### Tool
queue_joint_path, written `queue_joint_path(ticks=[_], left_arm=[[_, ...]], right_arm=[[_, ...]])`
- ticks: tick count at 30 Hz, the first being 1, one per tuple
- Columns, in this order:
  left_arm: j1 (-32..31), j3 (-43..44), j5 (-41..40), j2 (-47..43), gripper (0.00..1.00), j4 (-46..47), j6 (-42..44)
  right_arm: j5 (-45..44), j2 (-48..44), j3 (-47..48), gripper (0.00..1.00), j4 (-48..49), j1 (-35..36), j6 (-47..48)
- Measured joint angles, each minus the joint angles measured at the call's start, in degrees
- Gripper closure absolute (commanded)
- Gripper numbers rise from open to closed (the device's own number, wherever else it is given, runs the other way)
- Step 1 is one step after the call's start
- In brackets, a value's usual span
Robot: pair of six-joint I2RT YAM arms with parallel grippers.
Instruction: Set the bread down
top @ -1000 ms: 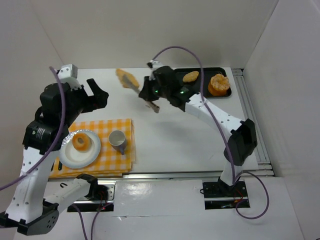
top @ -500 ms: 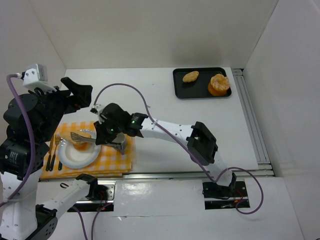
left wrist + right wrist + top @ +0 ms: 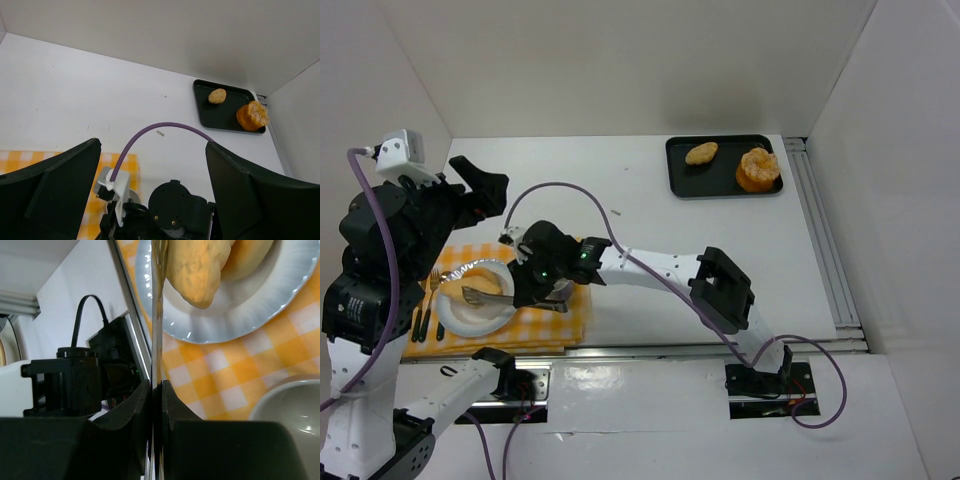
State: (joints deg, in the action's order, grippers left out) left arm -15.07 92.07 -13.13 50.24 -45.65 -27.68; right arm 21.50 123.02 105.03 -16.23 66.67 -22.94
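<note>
Over a white table (image 3: 670, 220) in a white-walled booth (image 3: 620, 60), holds bread (image 3: 200, 270) in metal tongs (image 3: 156, 315) just ahead of the right gripper (image 3: 156, 390)'s clamped jaws, above the plate (image 3: 240, 315); probably needs lowering, then release; left gripper (image 3: 152, 150)'s jaws wide apart, empty.

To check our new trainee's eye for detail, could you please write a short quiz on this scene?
1. True or false: the left gripper is open and holds nothing.
2. The right gripper clamps tongs carrying bread. The bread is above: A the cup; B the white plate; C the table.
3. How many pieces of food lie on the black tray?
Key: 1 true; 2 B; 3 two.
</note>
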Motion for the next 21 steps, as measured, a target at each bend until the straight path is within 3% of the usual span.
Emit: queue_joint_path(ticks=[17, 20, 21], left_arm=[[0.0, -0.6, -0.6, -1.2, 0.01, 0.1, 0.0], [0.0, -0.6, -0.6, -1.7, 0.01, 0.0, 0.0], [0.0, -0.6, -0.7, -1.8, 0.01, 0.0, 0.0]], right_arm=[[-0.9, 0.0, -0.2, 1.00, -1.1, 3.4, 0.7], [-1.3, 0.5, -0.2, 0.88, -1.2, 3.0, 0.9], [-1.3, 0.8, -0.1, 0.74, -1.2, 2.9, 1.0]])
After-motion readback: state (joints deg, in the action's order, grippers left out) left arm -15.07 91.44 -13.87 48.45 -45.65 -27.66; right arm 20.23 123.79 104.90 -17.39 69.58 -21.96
